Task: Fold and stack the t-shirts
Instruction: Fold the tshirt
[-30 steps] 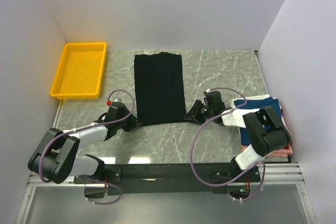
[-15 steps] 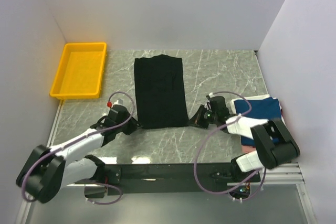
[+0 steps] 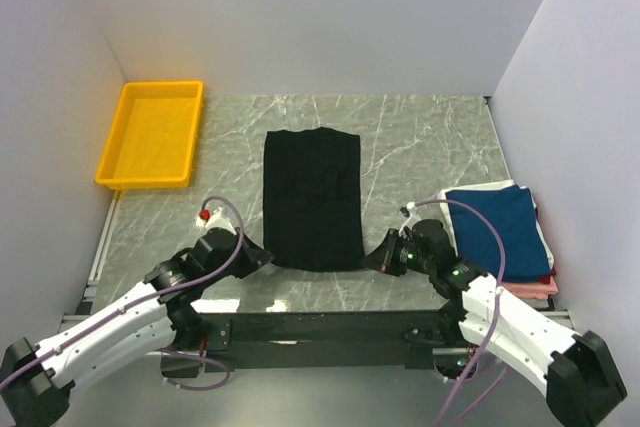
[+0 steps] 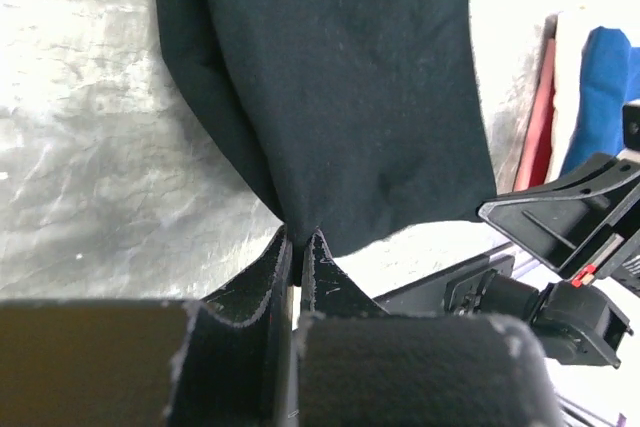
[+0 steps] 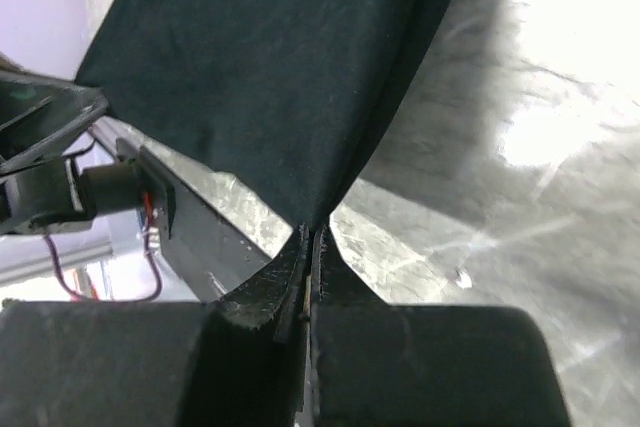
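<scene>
the black t-shirt (image 3: 312,199) lies in the middle of the table (image 3: 420,137) with its near end lifted by both grippers, already narrowed to a long rectangle with no sleeves sticking out, so the side folds look done. the left gripper (image 3: 262,255) and right gripper (image 3: 378,255) each sit at 1 near corner of it. both wrist views show the fingers pressed together on a pinch of black cloth, with the corner drawn up into a small peak.

what seems left is the crosswise fold, near hem carried to the far edge, and then the move onto the stack (image 3: 520,265) at the right edge of the table. there the navy shirt (image 3: 495,222) lies on top, with a white shirt (image 3: 543,237) and a pink shirt (image 3: 530,289) showing at the edges below it.

the black cloth is a matte, limp knit. the left wrist view shows a doubled layer along its left side. the table is smooth, grey-green, with marble veins. the yellow tray (image 3: 112,154) at the far left is hard plastic, rectangular, with a raised rim.
</scene>
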